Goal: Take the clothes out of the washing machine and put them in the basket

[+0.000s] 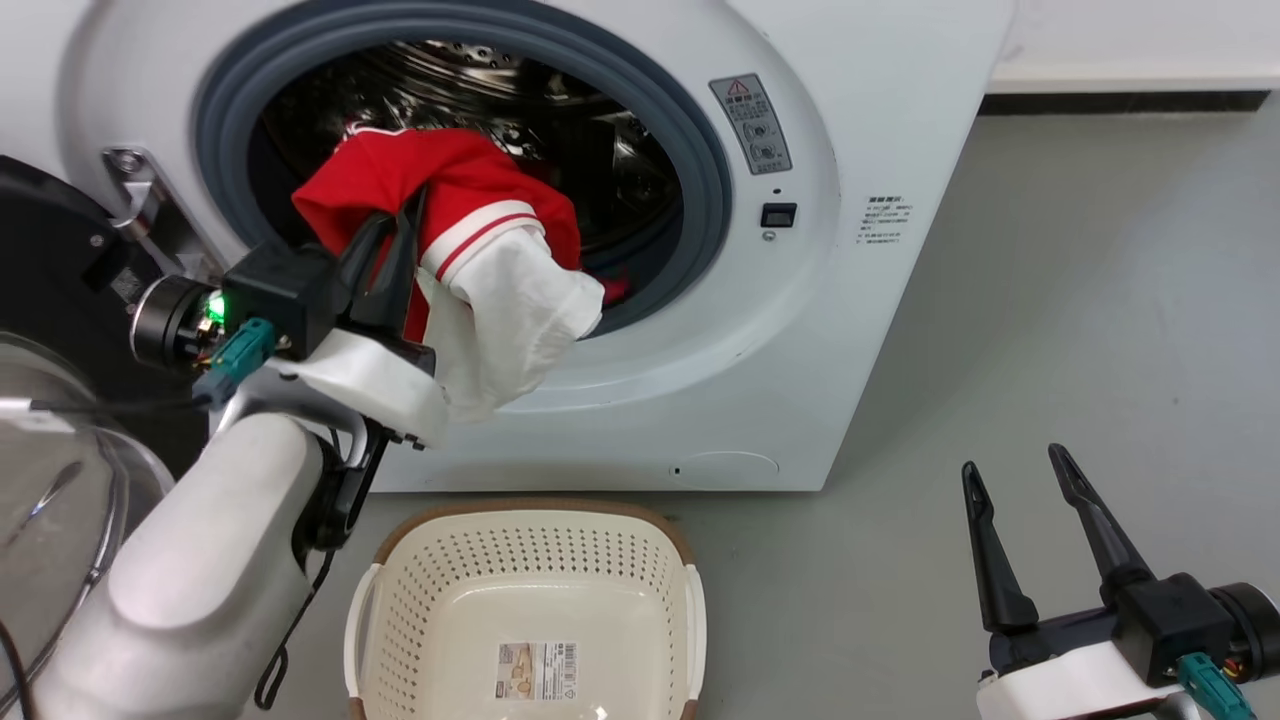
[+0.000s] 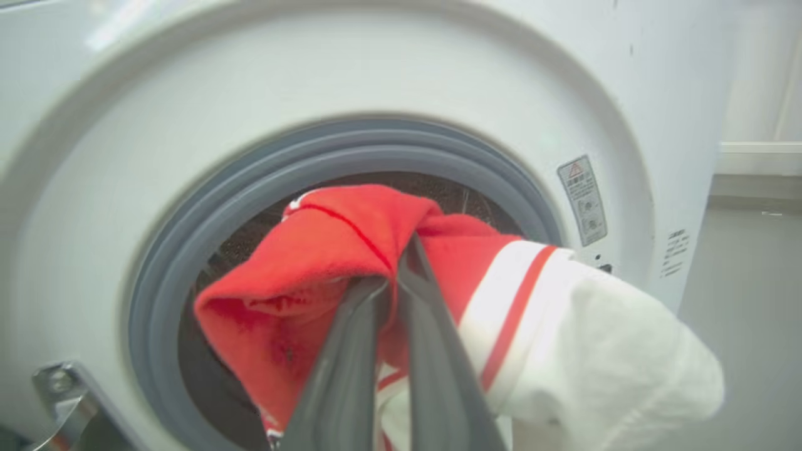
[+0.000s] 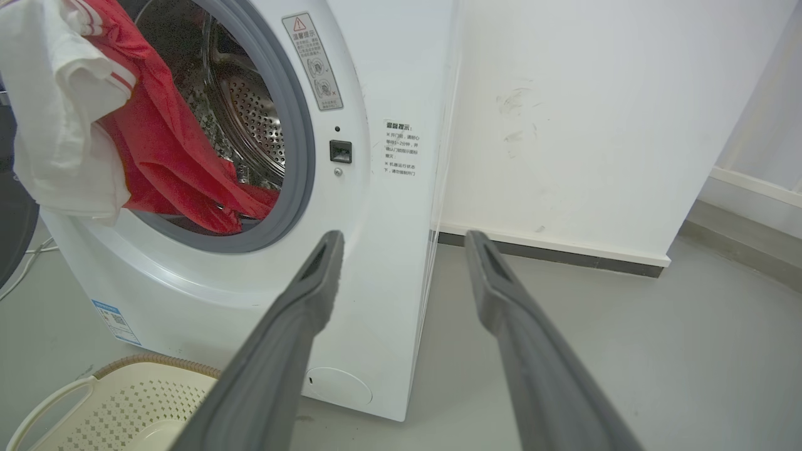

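A red jersey (image 1: 450,185) with a white inside and red-white striped trim hangs half out of the washing machine (image 1: 850,300), draped over the grey door ring. My left gripper (image 1: 400,215) is shut on the jersey (image 2: 351,250) at the mouth of the drum; its fingers (image 2: 432,351) pinch the red cloth. The jersey (image 3: 163,156) trails back into the steel drum. The cream basket (image 1: 400,560) stands on the floor right below the door, with nothing in it but a label sticker. My right gripper (image 1: 1020,470) hovers open over the floor at the lower right, and its fingers (image 3: 301,300) hold nothing.
The machine's round glass door (image 1: 50,480) is swung open at the far left, beside my left forearm. Grey floor stretches to the right of the washing machine (image 3: 388,263), up to a white wall (image 3: 595,125) with a dark skirting strip. The basket (image 3: 119,401) sits at the machine's foot.
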Controlling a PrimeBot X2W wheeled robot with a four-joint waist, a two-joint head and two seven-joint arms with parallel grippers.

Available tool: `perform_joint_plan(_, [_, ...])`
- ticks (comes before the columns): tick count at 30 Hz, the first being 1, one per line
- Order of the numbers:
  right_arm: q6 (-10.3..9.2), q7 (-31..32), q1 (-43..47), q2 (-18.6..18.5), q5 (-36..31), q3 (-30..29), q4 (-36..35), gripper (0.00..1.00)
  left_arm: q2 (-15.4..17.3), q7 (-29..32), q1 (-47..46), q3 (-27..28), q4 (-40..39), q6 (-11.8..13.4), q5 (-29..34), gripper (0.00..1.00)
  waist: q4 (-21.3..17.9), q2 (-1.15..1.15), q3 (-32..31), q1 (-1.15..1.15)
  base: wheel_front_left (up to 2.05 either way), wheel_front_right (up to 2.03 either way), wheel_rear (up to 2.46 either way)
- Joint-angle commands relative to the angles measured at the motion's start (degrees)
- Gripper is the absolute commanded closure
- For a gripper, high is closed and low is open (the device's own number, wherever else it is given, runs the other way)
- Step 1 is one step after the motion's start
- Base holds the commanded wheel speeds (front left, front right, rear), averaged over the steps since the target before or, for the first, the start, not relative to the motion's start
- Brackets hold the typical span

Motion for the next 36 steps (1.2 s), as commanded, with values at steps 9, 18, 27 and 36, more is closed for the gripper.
perform_joint_plan(9, [-0.04, -0.14, 2.37, 0.07, -0.26, 0.39, 0.24, 0.0, 5.97, 1.89, 8.16, 2.5, -20.02, 8.04, 1.24, 1.0, 1.62, 0.0, -2.73, 0.01, 0.0, 0.0, 0.0])
perform_joint_plan(18, [-0.04, -0.13, 2.55, 0.06, 0.38, 0.52, 0.27, 0.0, 9.74, 4.12, 14.06, 2.33, -31.11, 12.52, 2.83, 1.0, 1.72, 0.0, -2.96, 0.01, 0.0, 0.0, 0.0])
perform_joint_plan(27, [-0.04, -0.13, 0.94, 0.07, 0.63, 0.56, 0.05, 0.0, 9.97, 5.49, 20.05, -1.05, -32.45, 13.01, 2.46, 1.0, 1.4, 0.0, -1.09, 0.01, 0.0, 0.0, 0.0])
perform_joint_plan(36, [-0.04, -0.13, -1.46, 0.06, -0.08, -0.09, -0.47, 0.0, 6.42, 3.99, 23.19, -5.39, -24.13, 9.87, 0.47, 1.0, 0.42, 0.0, 3.78, 0.01, 0.0, 0.0, 0.0])
